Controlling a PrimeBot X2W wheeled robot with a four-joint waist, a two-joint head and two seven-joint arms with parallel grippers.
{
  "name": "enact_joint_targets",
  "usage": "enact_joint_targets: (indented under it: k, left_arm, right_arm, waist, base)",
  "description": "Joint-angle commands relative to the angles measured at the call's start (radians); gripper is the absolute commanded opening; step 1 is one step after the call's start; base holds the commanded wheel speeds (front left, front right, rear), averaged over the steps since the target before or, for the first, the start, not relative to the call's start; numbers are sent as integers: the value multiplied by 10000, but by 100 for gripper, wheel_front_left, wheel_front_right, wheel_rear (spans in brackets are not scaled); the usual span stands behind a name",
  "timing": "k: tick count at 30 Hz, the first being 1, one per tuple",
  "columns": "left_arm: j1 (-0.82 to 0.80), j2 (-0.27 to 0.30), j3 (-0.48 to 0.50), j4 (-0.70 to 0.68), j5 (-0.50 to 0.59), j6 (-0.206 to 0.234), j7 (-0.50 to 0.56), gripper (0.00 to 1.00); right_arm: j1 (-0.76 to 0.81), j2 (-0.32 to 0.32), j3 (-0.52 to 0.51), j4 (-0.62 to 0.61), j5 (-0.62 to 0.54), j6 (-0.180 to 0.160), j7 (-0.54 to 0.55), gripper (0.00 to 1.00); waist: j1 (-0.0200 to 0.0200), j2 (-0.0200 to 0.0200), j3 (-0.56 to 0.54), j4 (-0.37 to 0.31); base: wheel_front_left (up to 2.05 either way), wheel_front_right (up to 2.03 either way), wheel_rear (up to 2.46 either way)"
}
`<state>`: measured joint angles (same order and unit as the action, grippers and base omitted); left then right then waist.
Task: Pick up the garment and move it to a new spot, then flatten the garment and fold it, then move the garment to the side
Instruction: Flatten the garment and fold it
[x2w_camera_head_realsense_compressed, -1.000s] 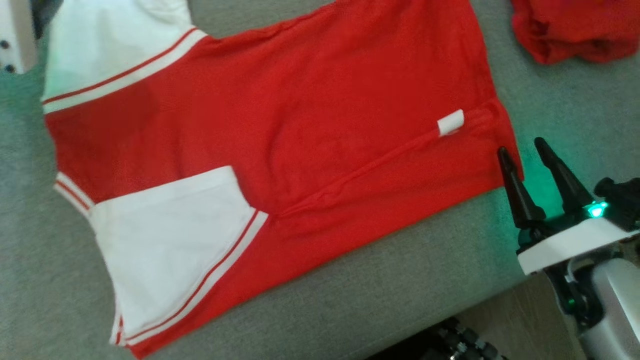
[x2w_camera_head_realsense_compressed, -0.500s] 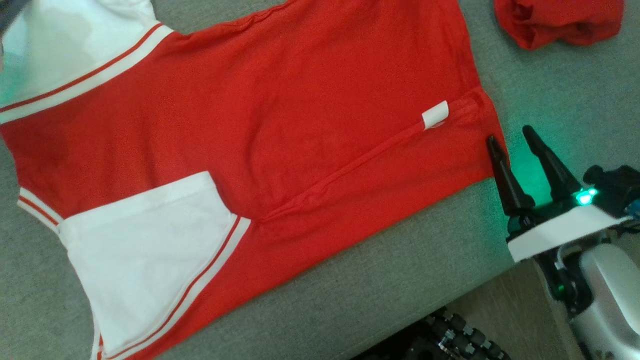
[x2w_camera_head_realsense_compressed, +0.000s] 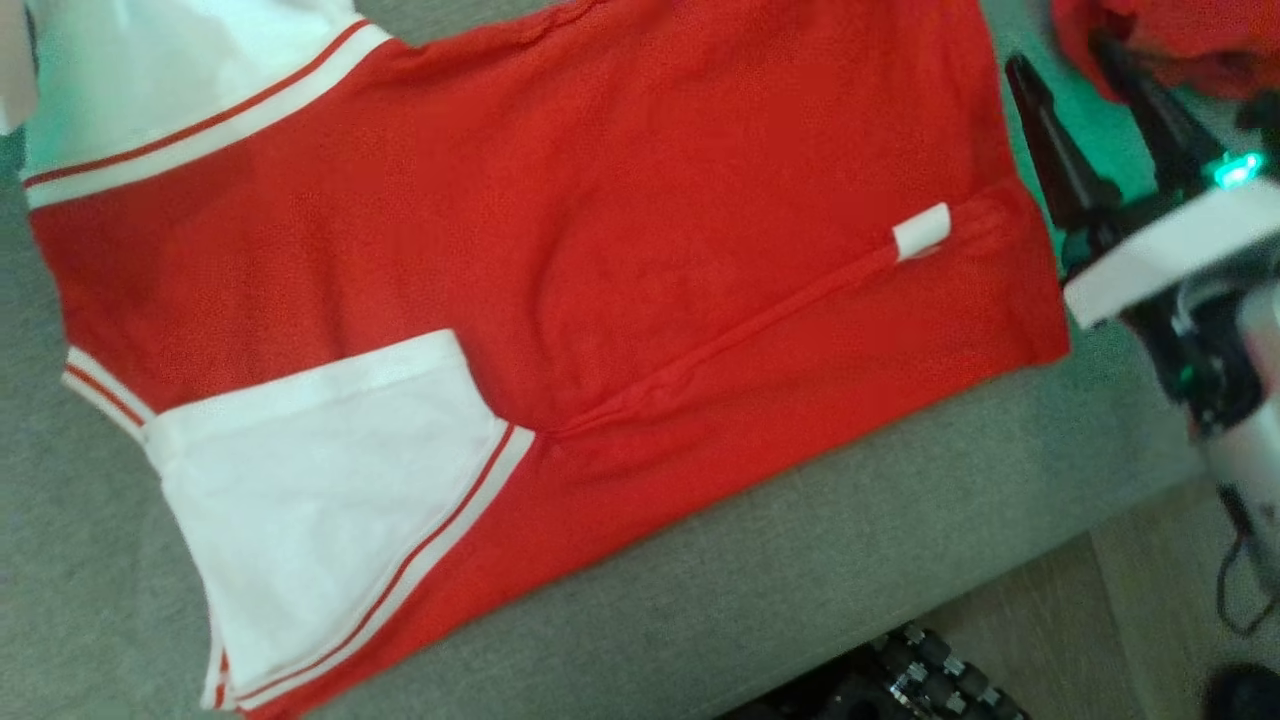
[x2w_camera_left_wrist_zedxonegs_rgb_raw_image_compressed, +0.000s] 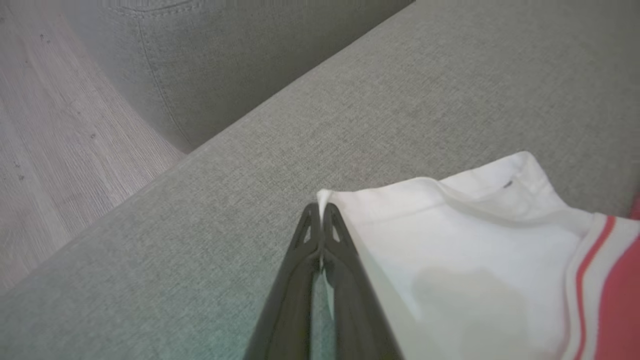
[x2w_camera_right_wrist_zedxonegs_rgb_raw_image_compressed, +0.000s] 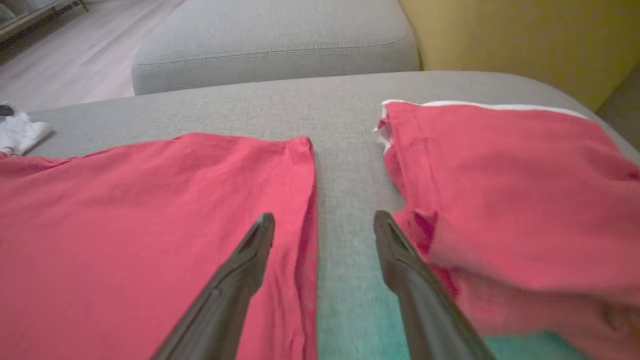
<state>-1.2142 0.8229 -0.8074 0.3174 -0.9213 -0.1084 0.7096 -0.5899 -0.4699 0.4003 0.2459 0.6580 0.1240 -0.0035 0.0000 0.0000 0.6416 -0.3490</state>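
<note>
My left gripper (x2w_camera_left_wrist_zedxonegs_rgb_raw_image_compressed: 321, 210) is clamped on a white sleeve corner of the shirt (x2w_camera_head_realsense_compressed: 620, 200), spread flat on the grey sofa (x2w_camera_head_realsense_compressed: 850, 560). My right gripper (x2w_camera_right_wrist_zedxonegs_rgb_raw_image_compressed: 324, 225) hangs wide open over the gap between the shirt's hem and another red garment (x2w_camera_right_wrist_zedxonegs_rgb_raw_image_compressed: 500, 190).

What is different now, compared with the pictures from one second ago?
The right gripper moved up the head view along the hem of the garment, from its near corner to the gap beside the other red cloth, jaws open. The left gripper has shut on a corner of the white sleeve. The garment lies flat on the sofa as before.
</note>
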Motion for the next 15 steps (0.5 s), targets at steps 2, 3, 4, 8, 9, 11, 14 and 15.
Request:
enact_joint_targets:
  k: [2, 3, 4, 8, 9, 11, 14, 15]
  left_arm:
    - [-598, 351, 446, -358, 92, -88, -136, 0]
    - [-604, 356, 414, -416, 92, -104, -165, 0]
    - [-610, 372, 386, -476, 85, -118, -177, 0]
    - [-641, 475, 277, -696, 68, -158, -197, 0]
    - [-654, 503, 249, -747, 73, -165, -192, 0]
    - [-683, 556, 191, -842, 95, -175, -191, 0]
    - [-723, 593, 129, -955, 93, -186, -190, 0]
    - [-744, 599, 104, -992, 104, -189, -192, 0]
  right_arm:
    - [-319, -356, 299, 51, 251, 67, 256, 100]
    - [-580, -358, 446, 201, 406, 67, 407, 100]
    - [-835, -359, 607, 343, 546, 67, 560, 100]
    - [-1786, -353, 1135, 999, 940, 67, 995, 100]
    - [-2014, -340, 1266, 1161, 1029, 67, 1085, 100]
    - [-2458, -284, 1493, 1508, 1199, 67, 1244, 100]
    - [-3056, -166, 1819, 2002, 1512, 67, 1496, 100]
    - [-3242, -137, 1912, 2171, 1576, 67, 1552, 100]
  waist:
    - [0, 0, 60, 198]
    - [0, 0, 67, 263]
    - [0, 0, 77, 318]
    - [0, 0, 117, 486]
    - [0, 0, 130, 517]
    - [0, 0, 155, 562]
    - [0, 0, 190, 623]
    - [0, 0, 204, 640]
  base:
    - [0, 0, 0]
    - [0, 0, 0]
    - [0, 0, 0]
    - [0, 0, 0]
    - [0, 0, 0]
    - [0, 0, 0]
    - [0, 0, 0]
    - [0, 0, 0]
